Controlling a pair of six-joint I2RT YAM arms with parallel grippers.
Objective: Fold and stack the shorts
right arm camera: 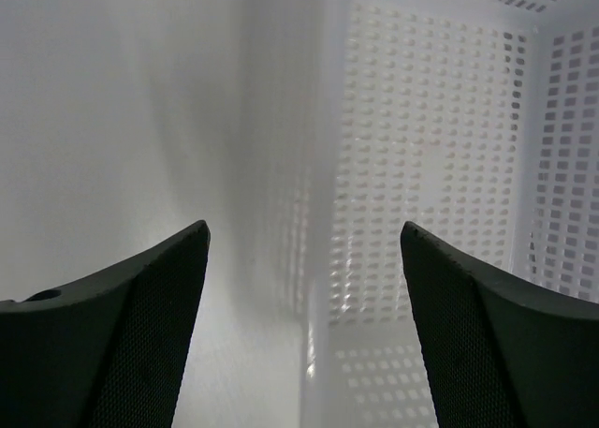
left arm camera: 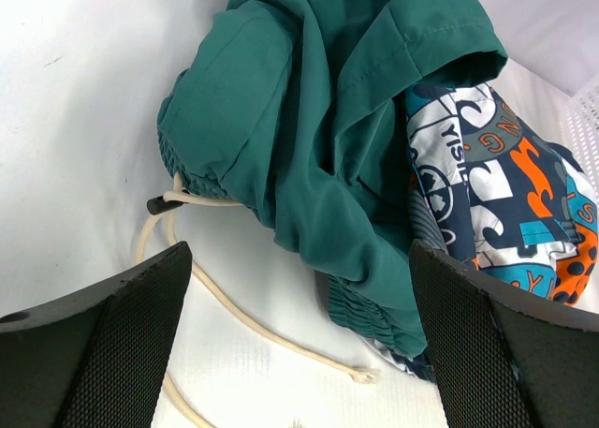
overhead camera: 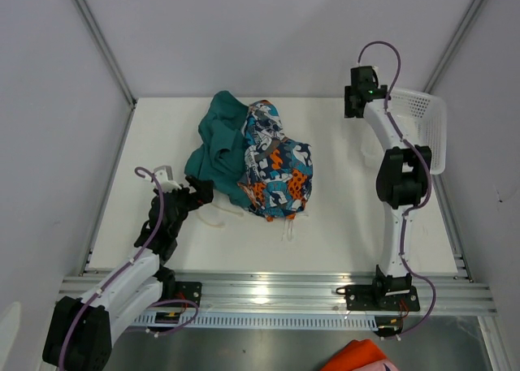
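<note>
Nearest, off the table's near edge, a plain orange cloth (overhead camera: 361, 356) lies below the rail and plays no part. Just in from the near-left corner, the left claw (left arm camera: 298, 259) hangs low over the table with its jaws spread wide and nothing between them, aimed at the heap. Right before it the pale drawstring (left arm camera: 234, 306) trails loose across the bare table (overhead camera: 349, 217), running back into the gathered waistband of the teal shorts (left arm camera: 309, 119). These lie crumpled at mid-table towards the far edge, and the printed shorts (overhead camera: 276, 164) lie bunched against and partly over their right side. Neither pair is flat or folded.

The step looks to be parting the two pairs. It would go best to close on the thick elastic waistband, not the cord, which would only slide, and to draw the teal pair leftward and low so the print stays put.

At the far-right corner the right claw (right arm camera: 304, 231) faces the white mesh basket (right arm camera: 440, 166), jaws wide, empty.
</note>
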